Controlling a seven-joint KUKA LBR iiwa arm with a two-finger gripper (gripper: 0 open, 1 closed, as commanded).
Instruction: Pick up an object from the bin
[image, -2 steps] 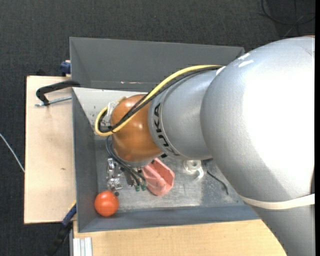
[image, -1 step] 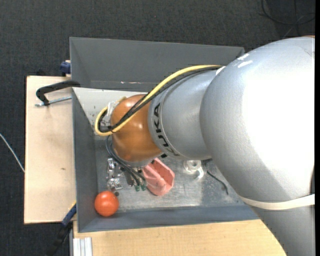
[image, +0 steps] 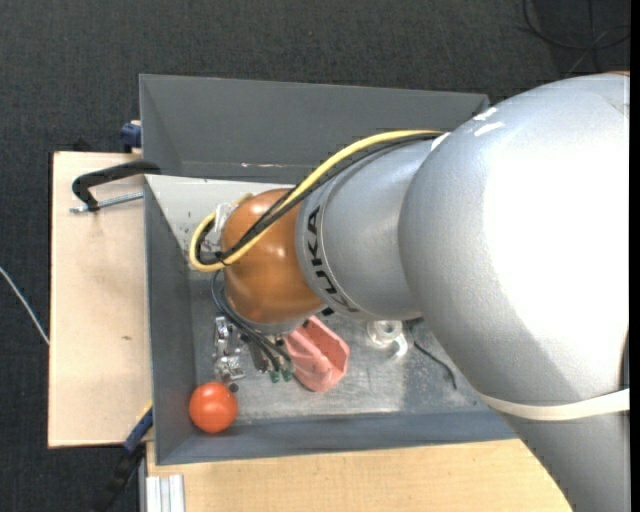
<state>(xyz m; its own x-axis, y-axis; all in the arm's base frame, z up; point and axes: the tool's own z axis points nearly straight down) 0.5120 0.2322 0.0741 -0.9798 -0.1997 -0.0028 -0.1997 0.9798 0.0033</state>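
Camera view: reaching in from the right, with the gripper (image: 231, 358) beneath the orange wrist cover (image: 262, 262), low over the left floor of the grey bin (image: 160, 300). Open or closed: cannot tell. Just below and left of it, slightly apart, an orange ball (image: 212, 407) in the near-left corner. Just beside it on the right, a pink block (image: 320, 358); further right, a clear small thing (image: 385, 335).

Arm (image: 480, 260) enters from the right, its large grey link spanning the bin (image: 300, 100). Orange wrist cover (image: 260, 265) pitched downward, yellow cable (image: 340, 157) looped along it. Gripper (image: 243, 358) set low, near the bin's lower-left corner.
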